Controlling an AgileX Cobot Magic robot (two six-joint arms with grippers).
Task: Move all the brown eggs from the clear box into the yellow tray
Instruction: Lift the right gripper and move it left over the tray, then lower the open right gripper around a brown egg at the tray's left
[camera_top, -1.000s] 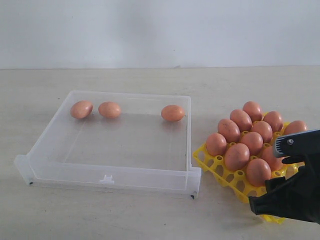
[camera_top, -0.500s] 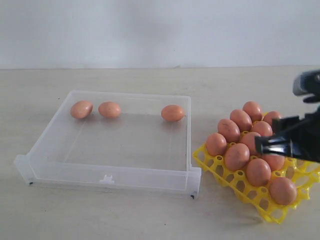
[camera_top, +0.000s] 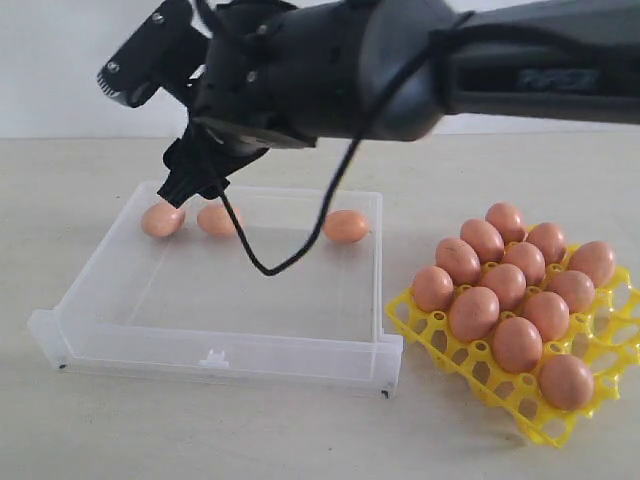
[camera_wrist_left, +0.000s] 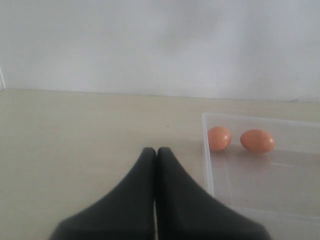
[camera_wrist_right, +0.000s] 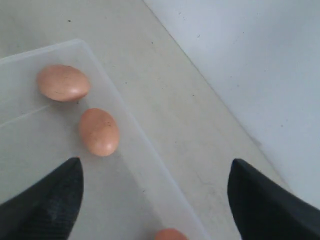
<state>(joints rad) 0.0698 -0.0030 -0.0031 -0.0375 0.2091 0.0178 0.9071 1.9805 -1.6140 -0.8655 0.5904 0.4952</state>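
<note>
Our black right gripper (camera_wrist_right: 155, 170) hangs spread wide and empty above the 11 o'clock corner of the shallow clear plastic box (camera_top: 220, 352). At the box's 3 o'clock sits the bright yellow lattice egg tray (camera_top: 530, 420), crowded with eggs. Three small oval brown eggs (camera_top: 219, 219) lie along the box's 12 o'clock wall. Our black left gripper (camera_wrist_left: 156, 150) is clenched on nothing.
</note>
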